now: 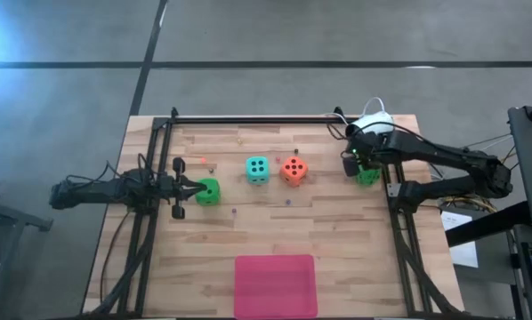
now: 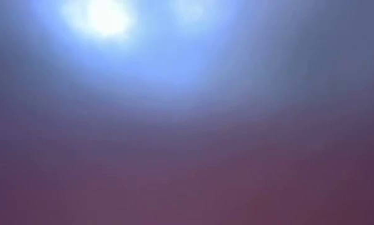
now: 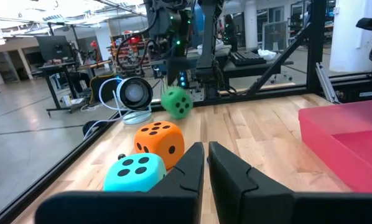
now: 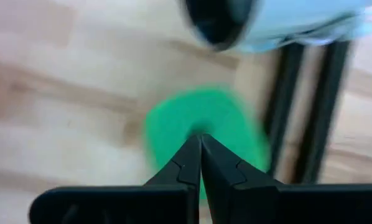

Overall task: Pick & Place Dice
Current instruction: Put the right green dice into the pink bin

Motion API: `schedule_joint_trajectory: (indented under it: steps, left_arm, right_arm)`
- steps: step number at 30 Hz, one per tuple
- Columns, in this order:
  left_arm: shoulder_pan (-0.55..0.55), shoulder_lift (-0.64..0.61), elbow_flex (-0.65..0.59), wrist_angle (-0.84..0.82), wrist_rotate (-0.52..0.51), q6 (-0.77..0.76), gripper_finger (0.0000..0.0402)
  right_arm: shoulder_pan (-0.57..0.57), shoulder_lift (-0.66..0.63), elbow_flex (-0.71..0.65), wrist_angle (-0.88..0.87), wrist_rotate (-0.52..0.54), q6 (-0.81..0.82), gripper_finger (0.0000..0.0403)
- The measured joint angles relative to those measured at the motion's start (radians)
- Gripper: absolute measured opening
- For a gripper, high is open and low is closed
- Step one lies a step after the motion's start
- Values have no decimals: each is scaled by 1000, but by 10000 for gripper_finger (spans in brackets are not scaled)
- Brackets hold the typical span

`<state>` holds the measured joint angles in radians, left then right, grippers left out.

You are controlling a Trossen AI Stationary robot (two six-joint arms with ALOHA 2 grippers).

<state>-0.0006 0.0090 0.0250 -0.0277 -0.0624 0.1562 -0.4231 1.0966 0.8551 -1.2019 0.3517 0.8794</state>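
High view: both end effectors, left (image 1: 197,188) and right (image 1: 362,166), closed, gripping nothing; pink mat (image 1: 276,285) bare.

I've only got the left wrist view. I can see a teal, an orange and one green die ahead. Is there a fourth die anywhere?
Observer: Yes. The high view shows a second green die right at the tip of the left tool, on the left arm's side of the teal die.
Operator: Is the other side gripping anything?
Observer: No. In the right wrist view the right tool is shut, with nothing between its fingers. The far green die lies just beyond its tips.
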Motion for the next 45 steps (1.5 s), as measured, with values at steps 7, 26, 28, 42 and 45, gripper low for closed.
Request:
schedule_joint_trajectory:
  steps: [7, 26, 28, 42, 45]
  left_arm:
    - [0, 0, 0, 0, 0, 0, 28]
    - [0, 0, 0, 0, 0, 0, 28]
    - [0, 0, 0, 0, 0, 0, 28]
    - [0, 0, 0, 0, 0, 0, 28]
    - [0, 0, 0, 0, 0, 0, 28]
  right_arm:
    - [-1, 0, -24, -6, 57, 34, 8]
    - [0, 28, -146, -63, 14, 83, 8]
    - [2, 29, -148, -59, 13, 81, 8]
    - [135, 31, -121, 158, -65, 25, 8]
    - [173, 31, -120, 197, -79, 25, 8]
